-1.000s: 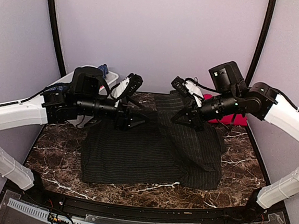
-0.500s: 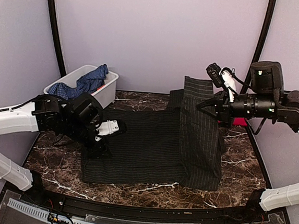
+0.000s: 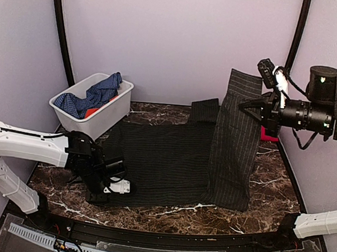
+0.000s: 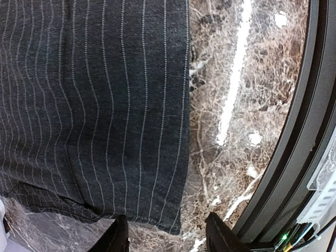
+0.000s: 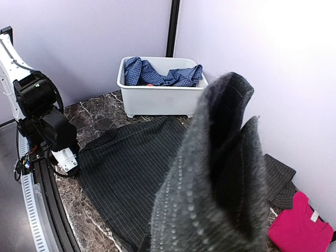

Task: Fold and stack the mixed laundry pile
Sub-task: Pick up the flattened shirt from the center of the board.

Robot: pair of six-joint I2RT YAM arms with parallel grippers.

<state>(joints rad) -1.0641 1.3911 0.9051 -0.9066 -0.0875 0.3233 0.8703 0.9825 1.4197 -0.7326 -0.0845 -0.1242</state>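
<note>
Dark pinstriped shirt (image 3: 159, 160) spread on marble surface (image 3: 269, 194); its right part raised, hanging as upright panel. Right tool (image 3: 256, 104) clamped on panel's top edge, high above surface. Left tool (image 4: 168, 235) low at shirt's near-left corner, fingers (image 4: 116, 236) apart, corner between them, not pinched. Blue checked garment (image 3: 94, 96) in white bin (image 3: 101, 123), back left. Bright red cloth (image 5: 299, 228) back right.

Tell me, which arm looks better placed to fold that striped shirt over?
Probably right: the right gripper is shut on the pinstriped shirt, holding one side raised above the table. The left gripper hangs open, low over the near corner.
</note>
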